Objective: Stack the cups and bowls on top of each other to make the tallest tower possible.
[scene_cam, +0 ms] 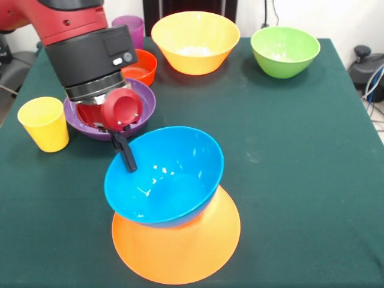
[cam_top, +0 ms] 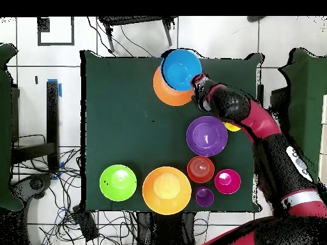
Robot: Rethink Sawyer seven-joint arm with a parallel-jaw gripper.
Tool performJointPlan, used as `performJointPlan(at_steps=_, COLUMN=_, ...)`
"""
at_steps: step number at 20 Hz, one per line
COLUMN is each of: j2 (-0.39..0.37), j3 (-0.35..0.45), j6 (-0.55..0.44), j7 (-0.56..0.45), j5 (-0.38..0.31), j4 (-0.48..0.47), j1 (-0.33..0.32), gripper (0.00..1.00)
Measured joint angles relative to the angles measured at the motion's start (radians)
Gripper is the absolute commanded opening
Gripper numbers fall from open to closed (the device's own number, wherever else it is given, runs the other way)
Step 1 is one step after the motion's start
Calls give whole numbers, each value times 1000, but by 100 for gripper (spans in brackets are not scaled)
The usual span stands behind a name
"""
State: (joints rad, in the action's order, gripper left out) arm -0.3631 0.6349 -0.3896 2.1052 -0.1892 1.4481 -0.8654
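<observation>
A blue bowl sits tilted on an upside-down large orange bowl at the table's front edge; together they are the tower. My gripper is at the blue bowl's left rim and looks shut on it; only one black finger shows. In the overhead view the gripper is beside the blue bowl and the orange bowl. The yellow cup stands at the left. The purple cup is at the back. No teal bowl is in view.
A wide purple bowl lies right behind the gripper. A small orange-red bowl, an upright large orange bowl and a green bowl stand along the far side. A pink-red bowl shows only overhead.
</observation>
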Motion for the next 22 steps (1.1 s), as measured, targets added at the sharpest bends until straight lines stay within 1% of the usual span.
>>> performJointPlan(at_steps=12, j2=-23, j3=1, j6=0, j7=0, j5=-43, j4=25, j1=-1, gripper=0)
performJointPlan(at_steps=22, j2=-42, j3=0, j6=30, j7=0, j5=-79, j4=61, j1=35, gripper=0)
